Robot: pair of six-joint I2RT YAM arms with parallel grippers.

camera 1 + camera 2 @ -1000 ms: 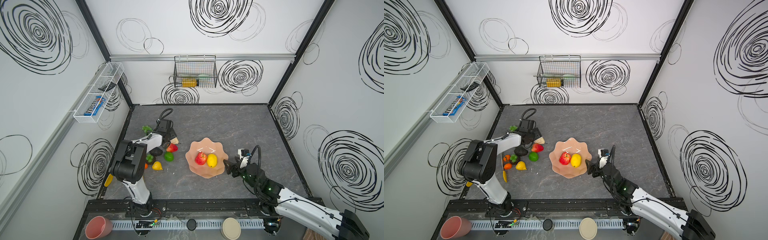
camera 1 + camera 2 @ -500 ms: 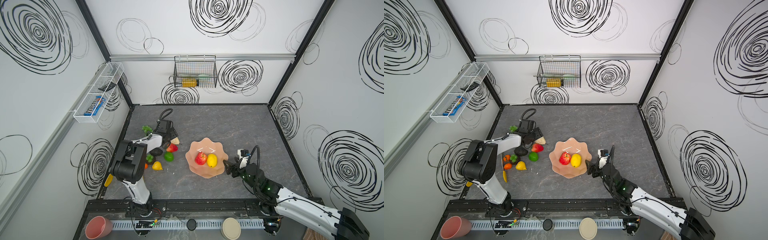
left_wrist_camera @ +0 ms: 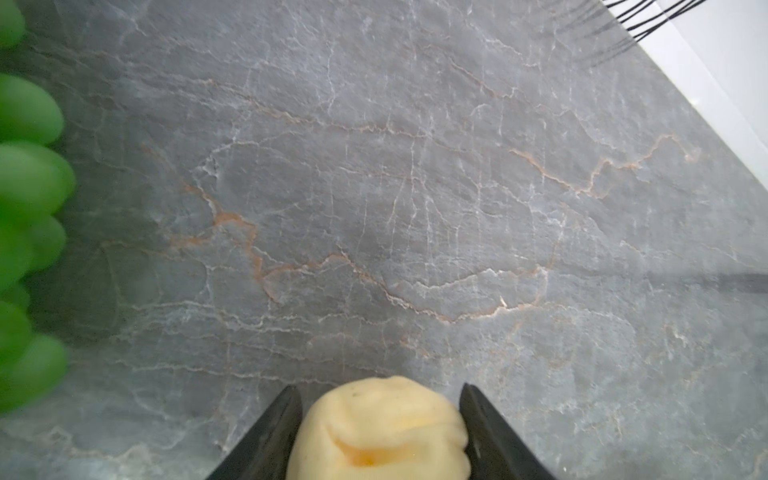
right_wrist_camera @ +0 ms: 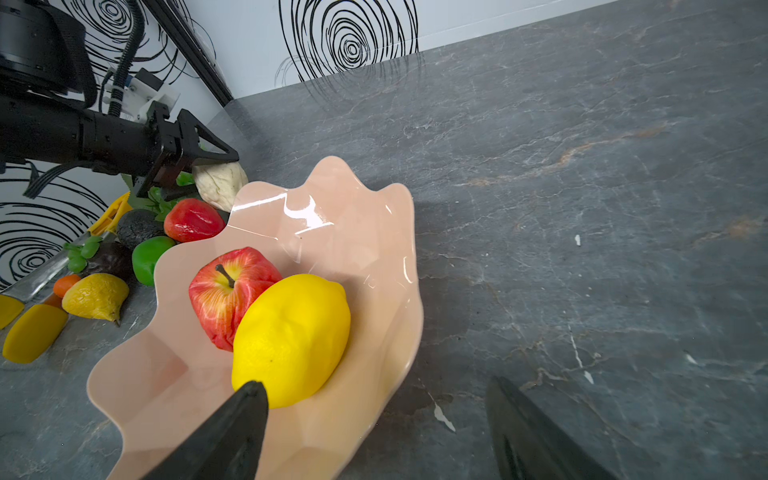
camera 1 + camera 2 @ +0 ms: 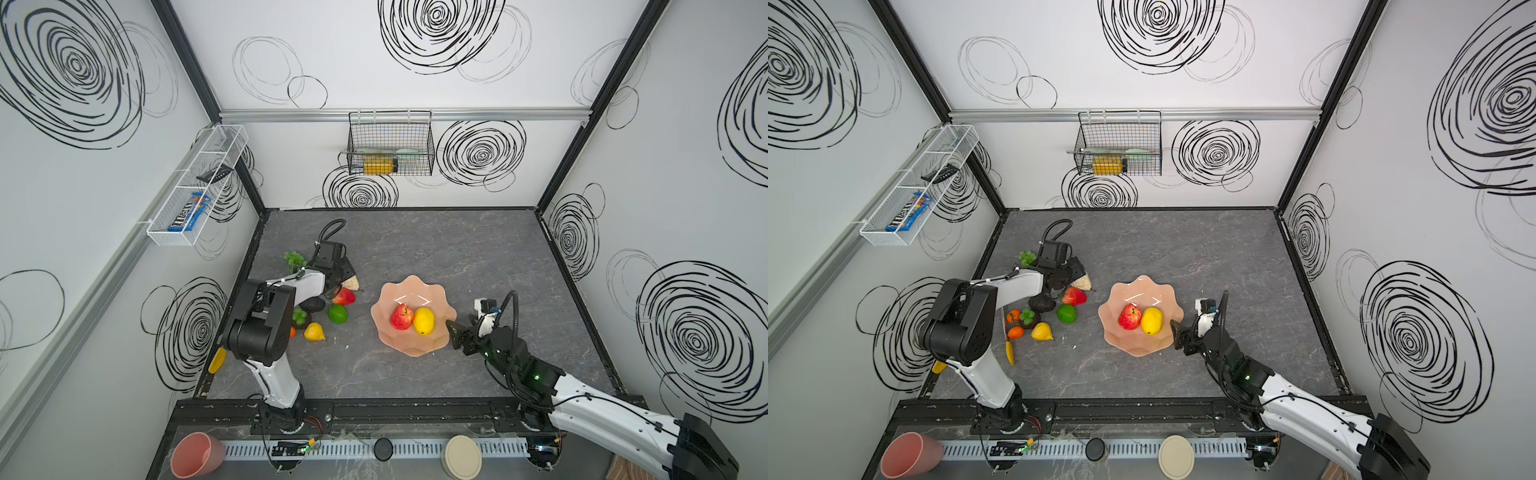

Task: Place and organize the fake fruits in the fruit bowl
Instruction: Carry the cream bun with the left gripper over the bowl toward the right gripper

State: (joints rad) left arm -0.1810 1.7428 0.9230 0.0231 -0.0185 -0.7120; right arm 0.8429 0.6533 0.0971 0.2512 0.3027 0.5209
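Straddling the beige pear point(image 3: 376, 432) is the left hand point(image 3: 379, 388).

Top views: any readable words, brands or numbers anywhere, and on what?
"m&m's": on the blue candy packet in the white wire shelf.
Yellow object in the black wire basket: any print too small to read.
Nothing else readable.

Left end effector point(image 5: 345, 272) reaches low, arm folded — right end effector point(image 5: 454, 333) hovers, jaws spread wide.
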